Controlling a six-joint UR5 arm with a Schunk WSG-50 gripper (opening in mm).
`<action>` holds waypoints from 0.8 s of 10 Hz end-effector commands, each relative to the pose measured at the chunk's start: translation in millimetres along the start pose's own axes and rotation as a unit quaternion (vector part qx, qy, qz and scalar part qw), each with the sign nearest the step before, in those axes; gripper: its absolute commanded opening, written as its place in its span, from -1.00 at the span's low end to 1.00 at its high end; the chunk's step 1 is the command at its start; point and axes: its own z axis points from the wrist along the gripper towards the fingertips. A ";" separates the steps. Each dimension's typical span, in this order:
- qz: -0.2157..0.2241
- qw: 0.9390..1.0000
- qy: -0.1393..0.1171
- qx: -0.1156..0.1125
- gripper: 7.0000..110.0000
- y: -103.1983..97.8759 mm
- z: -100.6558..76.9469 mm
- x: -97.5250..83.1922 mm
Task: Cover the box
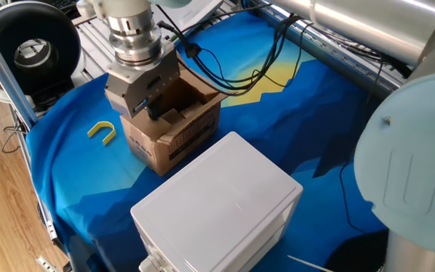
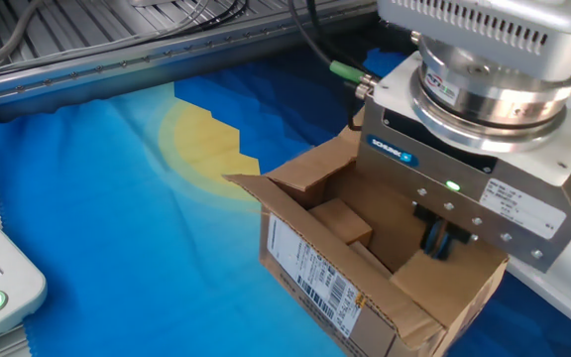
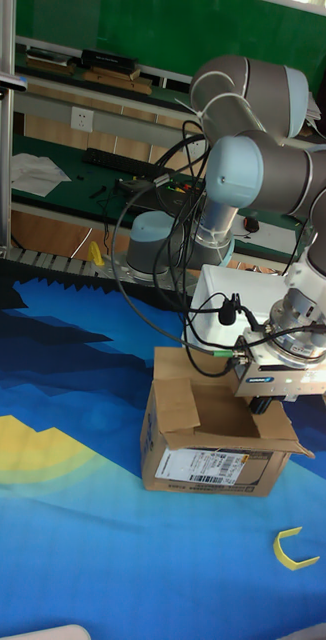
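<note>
The box (image 1: 180,137) is a small brown cardboard carton with its top open, standing on the blue cloth. It also shows in the other fixed view (image 2: 315,270) and the tall view (image 3: 213,465). My gripper (image 1: 155,111) hangs low over one edge of the opening. Its dark fingers (image 2: 432,236) are close together with nothing between them. They point down just inside the raised flap on that side (image 2: 454,283). The far flap stands up and another spreads outward. In the tall view the gripper (image 3: 264,406) sits at the box's right rim.
A large white plastic box (image 1: 217,200) stands right in front of the carton. A yellow U-shaped piece (image 1: 103,131) lies on the cloth beside it. Black cables (image 1: 225,75) trail from the wrist. Metal rails border the cloth at the back.
</note>
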 end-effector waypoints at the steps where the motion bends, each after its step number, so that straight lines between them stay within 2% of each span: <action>1: 0.011 1.000 -0.014 -0.015 -1.00 9.0 -0.2 -7.7; 3: 0.022 0.999 -0.028 -0.010 -1.00 6.6 -1.4 -16.4; 5: 0.035 0.999 -0.018 -0.035 -1.00 19.1 -1.8 -11.9; 6: 0.054 0.997 -0.034 -0.039 -1.00 20.7 -2.3 -20.2; 7: 0.059 0.996 -0.062 -0.029 -1.00 14.6 -3.3 -33.8; 8: 0.057 0.996 -0.043 -0.048 -1.00 24.6 -3.1 -25.1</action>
